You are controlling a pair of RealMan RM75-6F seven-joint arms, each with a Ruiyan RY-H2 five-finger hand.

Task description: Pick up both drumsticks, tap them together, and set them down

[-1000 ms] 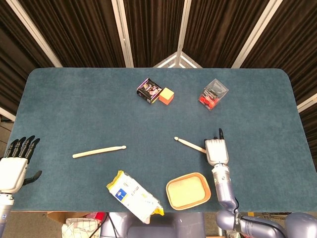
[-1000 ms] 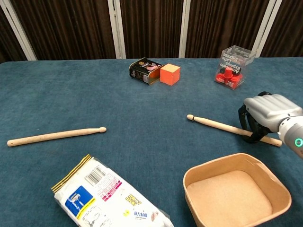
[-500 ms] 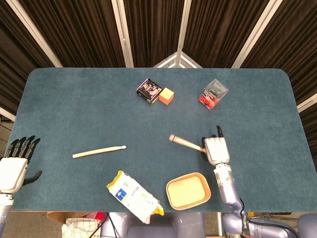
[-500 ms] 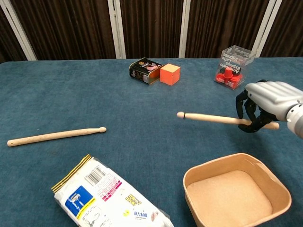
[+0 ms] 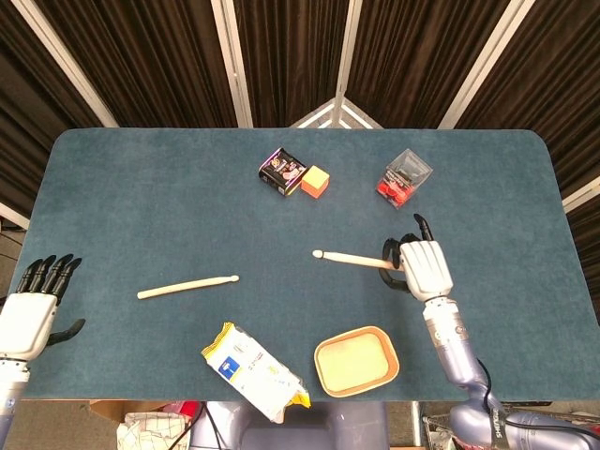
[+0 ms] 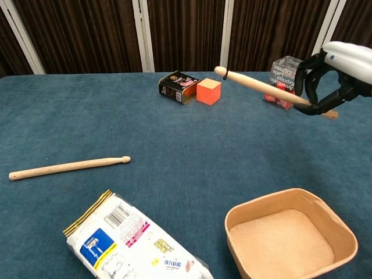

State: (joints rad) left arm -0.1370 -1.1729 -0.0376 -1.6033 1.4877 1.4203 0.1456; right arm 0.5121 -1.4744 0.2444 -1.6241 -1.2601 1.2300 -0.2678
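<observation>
Raised since the earlier frames, the right robot hand [image 6: 334, 72] now carries its drumstick [image 6: 261, 86] well clear of the tabletop [image 5: 169, 197], fingers clenched around the butt end, with the tip pointing toward the robot's left. One second ago this stick lay flat on the cloth; the first pick-up can therefore be judged complete.

The second drumstick [image 5: 187, 286] lies untouched on the left half of the tabletop. The left robot hand [image 5: 28, 314] hangs off the left edge, released, fingers apart, holding nothing. The next step is judged to be a left-hand reach to that stick.

Other items:
- A packet lies near the resting stick, on the robot's side.
- A tan tray [image 5: 356, 361] sits below the raised hand.
- A dark tin [image 5: 282, 170], an orange cube [image 5: 315, 181] and a clear box [image 5: 404, 177] stand at the far side.

Nothing lies on the direct path from the left hand to its stick.
</observation>
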